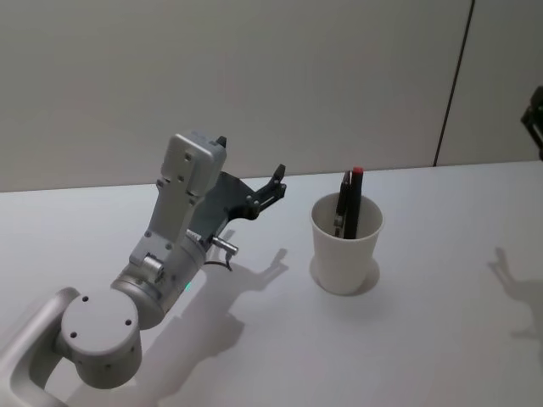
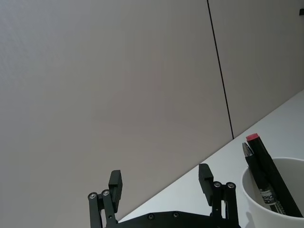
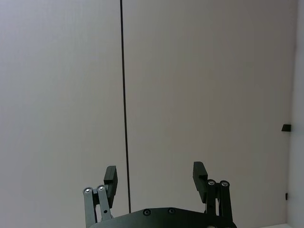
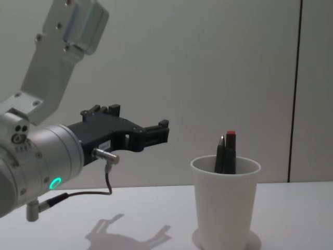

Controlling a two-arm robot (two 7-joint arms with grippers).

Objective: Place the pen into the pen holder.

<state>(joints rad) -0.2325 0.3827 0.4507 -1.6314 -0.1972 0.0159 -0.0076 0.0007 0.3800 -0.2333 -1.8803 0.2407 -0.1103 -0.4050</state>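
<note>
Left wrist view: the left gripper (image 2: 161, 183) has its two black fingers (image 2: 115, 185) spread wide apart with nothing between them, pointing toward the wall (image 2: 118, 85). Beyond the fingers, the pen holder (image 2: 280, 199) appears at the frame edge with two pens standing inside. The pen (image 2: 273, 175) is black with a red end cap and leans against the rim. A second black pen (image 2: 254, 166) with a clip stands just beside it, touching it.

Head view: the left gripper (image 1: 273, 188) hovers above the table (image 1: 424, 339), near the pen holder (image 1: 346, 246) but apart from it, on its left. The holder is a plain white tapered paper cup with a rolled rim, standing upright on the white table. The red-capped pen (image 1: 355, 199) projects above the rim at the far side.

Chest view: the left gripper (image 4: 156, 133) is held roughly level, higher than the rim of the pen holder (image 4: 225, 205). Both pen tips (image 4: 230, 151) show above the rim.

Right wrist view: the right gripper (image 3: 154, 176) faces the wall (image 3: 213, 85) with its fingers (image 3: 199, 173) apart and empty.
</note>
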